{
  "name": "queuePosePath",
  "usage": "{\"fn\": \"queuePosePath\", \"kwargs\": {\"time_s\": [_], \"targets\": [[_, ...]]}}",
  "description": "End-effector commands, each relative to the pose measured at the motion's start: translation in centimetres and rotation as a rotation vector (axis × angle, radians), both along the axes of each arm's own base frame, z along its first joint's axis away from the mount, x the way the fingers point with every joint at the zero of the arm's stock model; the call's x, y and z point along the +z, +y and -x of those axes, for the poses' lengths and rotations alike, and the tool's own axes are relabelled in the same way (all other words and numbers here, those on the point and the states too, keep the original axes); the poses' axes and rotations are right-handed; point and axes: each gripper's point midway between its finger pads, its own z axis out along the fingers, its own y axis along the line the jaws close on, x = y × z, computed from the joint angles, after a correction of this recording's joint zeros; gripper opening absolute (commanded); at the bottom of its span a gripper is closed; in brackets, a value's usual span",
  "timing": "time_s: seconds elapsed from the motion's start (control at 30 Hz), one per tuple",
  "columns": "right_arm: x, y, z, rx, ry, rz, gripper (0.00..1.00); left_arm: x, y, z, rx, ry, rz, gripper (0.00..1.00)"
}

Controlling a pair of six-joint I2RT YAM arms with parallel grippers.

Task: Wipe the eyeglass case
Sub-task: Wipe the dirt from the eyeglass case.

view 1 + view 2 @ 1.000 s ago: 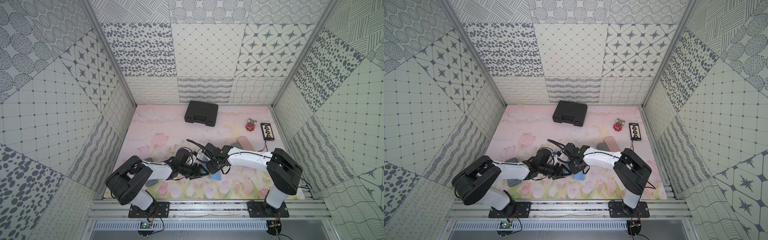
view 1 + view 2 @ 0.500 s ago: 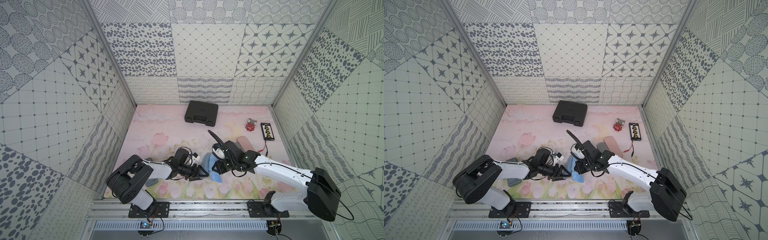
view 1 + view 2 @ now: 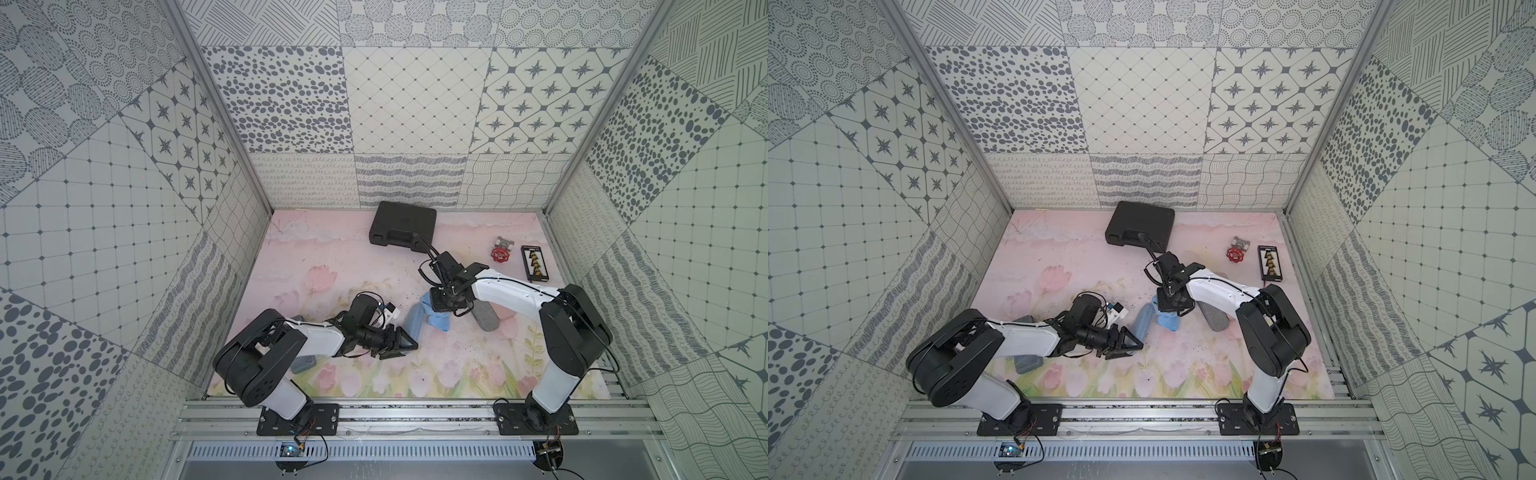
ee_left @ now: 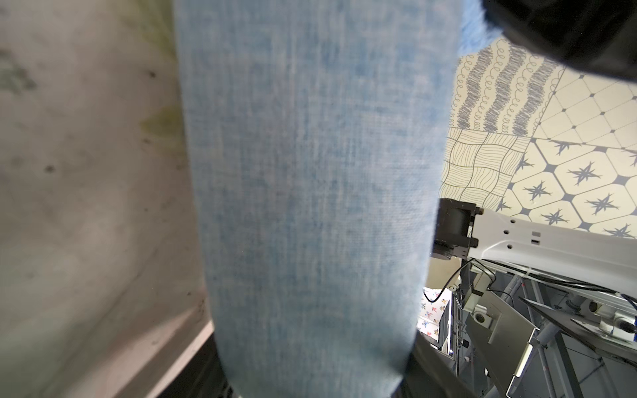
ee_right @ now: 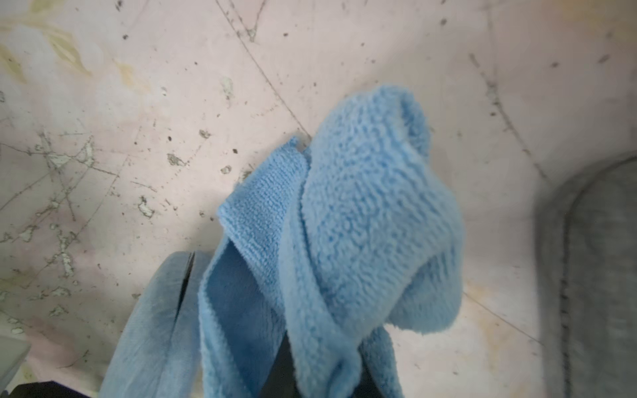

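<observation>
Here the left gripper clamps one end of the pale blue eyeglass case, held over the middle of the table, nearer its front edge. The right gripper, pinching a blue cloth, hangs it at the case's far end. Wiping seems in hand; the next move calls for drawing the cloth along the case.

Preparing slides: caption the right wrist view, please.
A fluffy light-blue microfibre cloth bunched beside the pale-blue fabric eyeglass case, over a scuffed pink tabletop.
</observation>
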Motion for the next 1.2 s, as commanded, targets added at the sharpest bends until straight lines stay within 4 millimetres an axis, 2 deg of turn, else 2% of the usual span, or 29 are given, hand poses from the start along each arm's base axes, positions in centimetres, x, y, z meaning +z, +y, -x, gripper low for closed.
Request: {"fn": "queuePosePath", "kwargs": {"time_s": [0.0,0.13,0.2,0.3,0.4,0.53,0.63,0.77,0.87,1.0,1.17], "targets": [[0.5,4.9,1.4,0.027,0.012,-0.173,0.00,0.0,-0.4,-0.7,0.001,0.023,0.001,0.24],[2.8,10.1,5.2,0.086,0.034,-0.489,0.00,-0.4,-0.8,-1.2,-0.003,0.027,0.005,0.23],[4.0,11.5,6.8,0.089,0.058,-0.611,0.00,-0.4,-0.9,-1.5,0.000,0.027,0.010,0.23],[5.8,13.0,9.4,0.135,0.103,-0.718,0.00,-0.1,-1.0,-2.1,0.010,0.016,0.015,0.23],[6.7,14.2,12.3,0.208,0.177,-0.752,0.00,0.5,-1.0,-2.9,0.026,-0.003,0.020,0.22],[6.8,14.1,15.3,0.277,0.258,-0.753,0.00,1.7,-0.7,-4.2,0.056,-0.034,0.027,0.22],[7.2,13.2,16.3,0.298,0.268,-0.755,0.00,2.0,-0.5,-4.4,0.062,-0.045,0.013,0.22],[8.3,11.4,17.0,0.336,0.254,-0.745,0.00,1.4,0.2,-4.3,0.075,-0.040,-0.014,0.22],[8.0,9.5,17.0,0.332,0.263,-0.728,0.00,1.0,0.6,-4.4,0.091,-0.035,-0.020,0.22],[7.8,5.7,14.9,0.281,0.239,-0.685,0.00,0.9,0.6,-4.2,0.086,-0.028,-0.023,0.22],[9.1,0.5,9.9,0.141,0.135,-0.638,0.00,0.8,0.8,-3.8,0.080,-0.020,-0.028,0.22]]}}
